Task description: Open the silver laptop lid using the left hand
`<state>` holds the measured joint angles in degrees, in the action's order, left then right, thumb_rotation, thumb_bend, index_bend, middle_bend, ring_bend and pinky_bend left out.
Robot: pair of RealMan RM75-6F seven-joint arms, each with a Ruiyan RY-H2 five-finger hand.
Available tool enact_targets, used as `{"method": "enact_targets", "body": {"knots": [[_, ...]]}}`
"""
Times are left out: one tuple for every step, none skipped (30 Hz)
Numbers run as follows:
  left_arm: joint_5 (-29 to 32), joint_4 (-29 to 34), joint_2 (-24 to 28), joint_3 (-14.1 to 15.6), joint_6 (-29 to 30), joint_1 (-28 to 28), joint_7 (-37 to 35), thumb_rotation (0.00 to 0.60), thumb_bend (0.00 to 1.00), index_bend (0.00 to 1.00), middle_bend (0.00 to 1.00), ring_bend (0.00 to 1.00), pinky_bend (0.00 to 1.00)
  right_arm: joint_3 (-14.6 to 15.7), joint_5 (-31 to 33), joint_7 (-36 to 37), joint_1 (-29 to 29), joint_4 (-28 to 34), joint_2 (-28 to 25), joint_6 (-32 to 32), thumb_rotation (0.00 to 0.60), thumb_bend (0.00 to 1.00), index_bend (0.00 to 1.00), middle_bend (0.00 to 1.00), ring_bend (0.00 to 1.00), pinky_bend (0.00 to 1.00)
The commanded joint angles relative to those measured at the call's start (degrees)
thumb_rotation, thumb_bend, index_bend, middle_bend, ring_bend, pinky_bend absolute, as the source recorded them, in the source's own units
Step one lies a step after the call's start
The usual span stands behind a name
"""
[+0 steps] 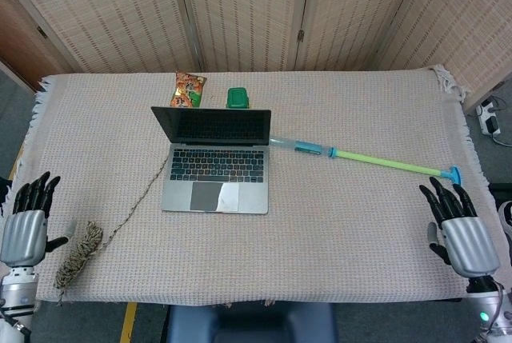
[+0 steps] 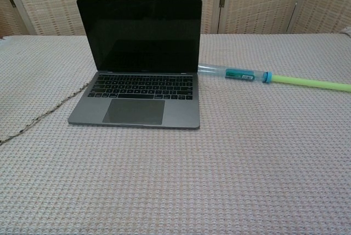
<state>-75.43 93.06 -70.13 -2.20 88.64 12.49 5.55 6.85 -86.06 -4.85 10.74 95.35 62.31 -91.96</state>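
Observation:
The silver laptop (image 1: 214, 159) (image 2: 138, 68) stands on the cloth-covered table with its lid raised upright and its dark screen facing me. My left hand (image 1: 26, 223) hovers off the table's front left corner, fingers spread, holding nothing. My right hand (image 1: 462, 231) is at the front right corner, also spread and empty. Both hands are far from the laptop, and neither shows in the chest view.
A green and blue long-handled tool (image 1: 368, 161) (image 2: 274, 78) lies right of the laptop. A snack bag (image 1: 189, 89) and a green lid (image 1: 238, 98) sit behind it. A twine bundle (image 1: 78, 253) lies front left, its strand (image 2: 41, 115) trailing toward the laptop.

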Motion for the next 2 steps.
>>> {"method": "enact_targets", "body": {"knots": [[-1.72,0.57,0.34,1.32,0.87,-1.51,-0.11,0.6,0.37,0.04,0.03,0.0,0.0,-0.34,-1.03,0.77,-1.23,-1.05,0.07,-0.7,0.6,0.75,0.0,0.01,0.12,0.01],[-1.91,0.66,0.34,1.34,1.08,-1.82,-0.05,0.6,0.37,0.04,0.03,0.0,0.0,-0.51,-1.11,0.87,-1.37,-1.18,0.16,-0.53,0.6,0.75,0.0,0.01,0.12,0.01]]}}
